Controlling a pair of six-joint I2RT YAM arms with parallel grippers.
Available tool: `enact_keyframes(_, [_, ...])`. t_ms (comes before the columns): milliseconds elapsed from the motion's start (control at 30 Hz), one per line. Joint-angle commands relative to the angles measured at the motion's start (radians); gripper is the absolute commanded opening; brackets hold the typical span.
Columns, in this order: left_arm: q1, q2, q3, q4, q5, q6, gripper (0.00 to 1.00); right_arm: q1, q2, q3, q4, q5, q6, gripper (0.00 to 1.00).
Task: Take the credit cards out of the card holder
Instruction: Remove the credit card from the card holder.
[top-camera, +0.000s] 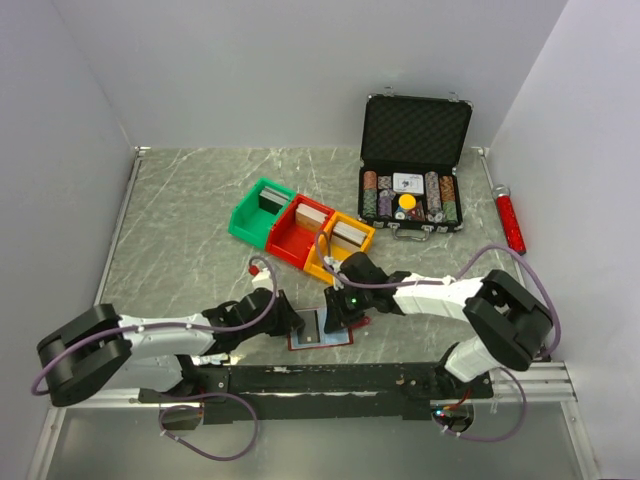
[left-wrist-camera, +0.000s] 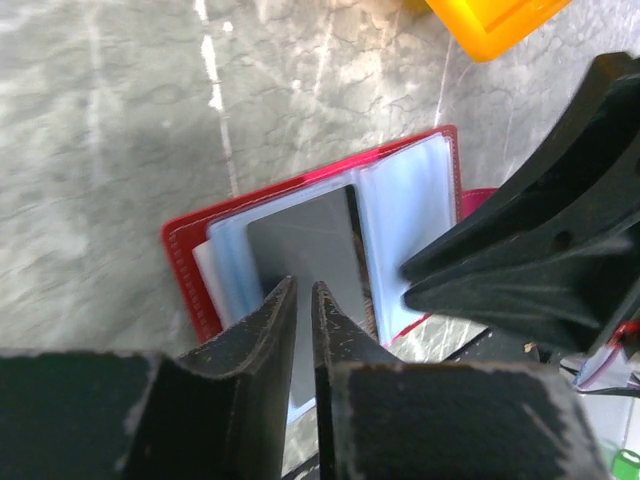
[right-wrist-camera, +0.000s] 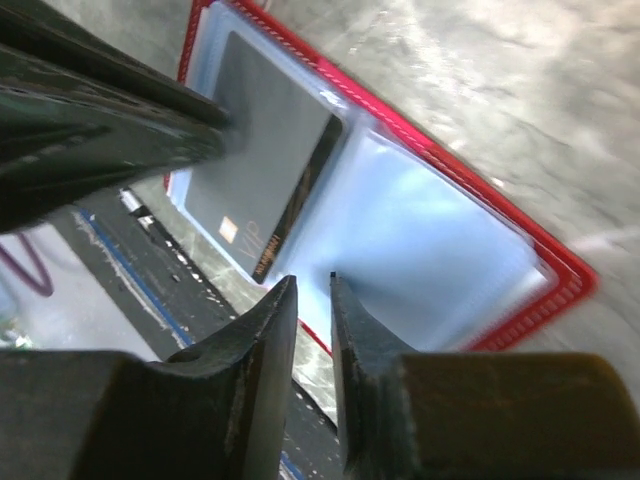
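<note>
The card holder (top-camera: 322, 342) lies open on the table near the front edge, a red wallet with clear sleeves (left-wrist-camera: 410, 200). A dark grey credit card (left-wrist-camera: 300, 235) marked VIP (right-wrist-camera: 250, 150) lies flat in its left half. My left gripper (left-wrist-camera: 304, 288) is nearly shut, a slim gap between its jaws, and its tips rest on that card. Its fingers (right-wrist-camera: 150, 120) reach in from the top left of the right wrist view. My right gripper (right-wrist-camera: 313, 278) is also nearly shut, with nothing between its jaws. It hovers over the near edge of the empty right-hand sleeve (right-wrist-camera: 430, 240).
Green (top-camera: 260, 212), red (top-camera: 300, 232) and yellow (top-camera: 342, 243) bins holding card decks stand just behind the wallet. An open black chip case (top-camera: 412, 165) is at the back right. A red tool (top-camera: 510, 222) lies at the right wall. A black rail (top-camera: 330, 378) runs along the near edge.
</note>
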Motion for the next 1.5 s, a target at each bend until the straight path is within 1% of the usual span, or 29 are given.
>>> enact_keyframes(0, [-0.005, -0.128, -0.026, -0.061, -0.044, -0.002, 0.22, 0.000, -0.100, -0.009, -0.046, 0.101, -0.014, 0.31])
enact_keyframes(100, [-0.005, -0.213, -0.023, -0.063, -0.034, 0.010, 0.25, 0.003, -0.159, 0.014, -0.063, 0.108, -0.011, 0.36])
enact_keyframes(167, [-0.005, -0.221, -0.023, -0.032, -0.003, 0.018, 0.26, 0.003, -0.179, 0.037, -0.063, 0.094, -0.011, 0.39])
enact_keyframes(267, [-0.005, -0.184, -0.027, 0.026, 0.037, 0.021, 0.25, 0.010, -0.158, 0.066, -0.037, 0.057, -0.002, 0.40])
enact_keyframes(400, [-0.005, -0.124, -0.040, 0.083, 0.068, 0.010, 0.21, 0.010, -0.101, 0.083, 0.024, 0.007, 0.030, 0.40])
enact_keyframes(700, [-0.005, -0.086, -0.057, 0.034, 0.034, -0.008, 0.15, 0.016, 0.014, 0.094, 0.109, -0.036, 0.063, 0.40])
enact_keyframes(833, [-0.005, -0.054, -0.066, 0.051, 0.034, -0.014, 0.13, 0.016, 0.050, 0.085, 0.124, -0.043, 0.067, 0.40])
enact_keyframes(1100, [-0.005, -0.014, -0.064, 0.031, 0.014, -0.020, 0.07, 0.014, 0.069, 0.069, 0.124, -0.027, 0.066, 0.39])
enact_keyframes(1267, [-0.005, -0.005, -0.066, 0.014, 0.002, -0.030, 0.01, 0.014, 0.081, 0.059, 0.124, -0.021, 0.069, 0.39])
enact_keyframes(1467, [-0.005, -0.037, -0.084, -0.009, -0.011, -0.043, 0.01, 0.014, 0.086, 0.051, 0.118, -0.009, 0.067, 0.40])
